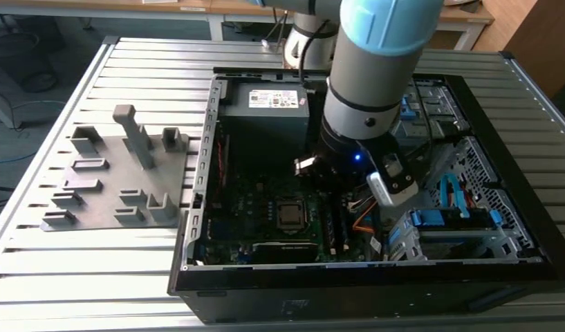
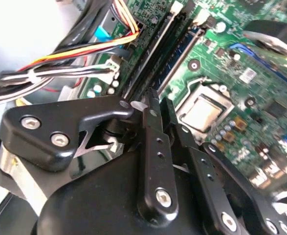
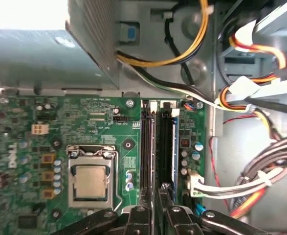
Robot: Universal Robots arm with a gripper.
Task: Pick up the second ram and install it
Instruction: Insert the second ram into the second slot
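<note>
My gripper [image 1: 339, 181] is low inside the open computer case [image 1: 503, 124], over the motherboard's memory slots. A dark blue-green stick, the second ram [image 3: 167, 147] [image 2: 182, 55], stands on edge in the slot nearer the processor. My black gripper [image 3: 159, 213] [image 2: 161, 102] sits at the middle of that stick with its two fingers drawn close together. I cannot tell whether they pinch the board or press on it. Right beside it runs a second, black memory slot [image 3: 147, 147] [image 2: 149, 51].
The metal-capped processor socket [image 3: 91, 178] [image 2: 202, 111] lies beside the slots. Bundled wires [image 3: 246, 181] [image 2: 70, 73] hang close on the other side. The power supply [image 1: 268, 104] fills the case's far end. A grey fixture plate [image 1: 107, 173] with blocks lies at the exterior view's left.
</note>
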